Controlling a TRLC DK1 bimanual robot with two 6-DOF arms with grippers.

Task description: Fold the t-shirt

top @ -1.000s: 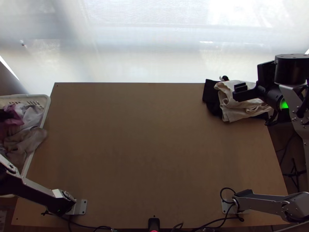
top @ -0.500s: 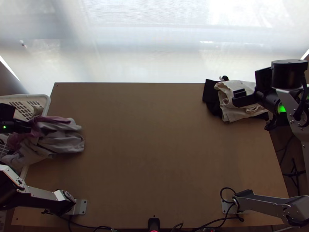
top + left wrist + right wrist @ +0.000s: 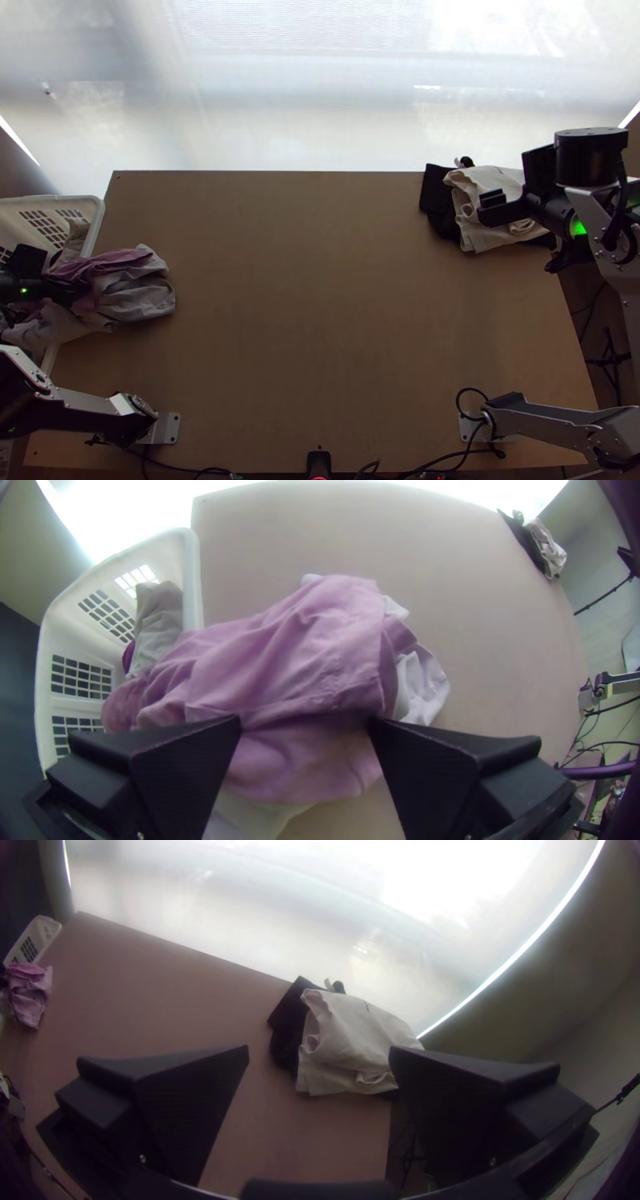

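In the top view my left gripper (image 3: 66,291) is over a bunched heap of pink and grey cloth (image 3: 132,290) lying across the basket's rim and the table's left side. The left wrist view has my left gripper (image 3: 305,723) open, with pink cloth (image 3: 320,647) bunched beyond and between its parted fingers. Which piece is the t-shirt I cannot tell. At the far right, my right gripper (image 3: 494,206) is above a beige folded cloth (image 3: 478,234). The right wrist view shows my right gripper (image 3: 319,1050) open, with the beige cloth (image 3: 353,1037) past its fingertips.
A white basket (image 3: 94,216) stands at the table's left edge, with grey cloth (image 3: 159,613) inside it. Dark cloth (image 3: 436,200) lies beside and under the beige one at the far right corner. Bare wooden table (image 3: 320,304) stretches between the two heaps.
The pink and grey cloth has come rightward out of the basket onto the table's edge. My left gripper came into view over it, then shifted slightly nearer. My right gripper moved slightly nearer.
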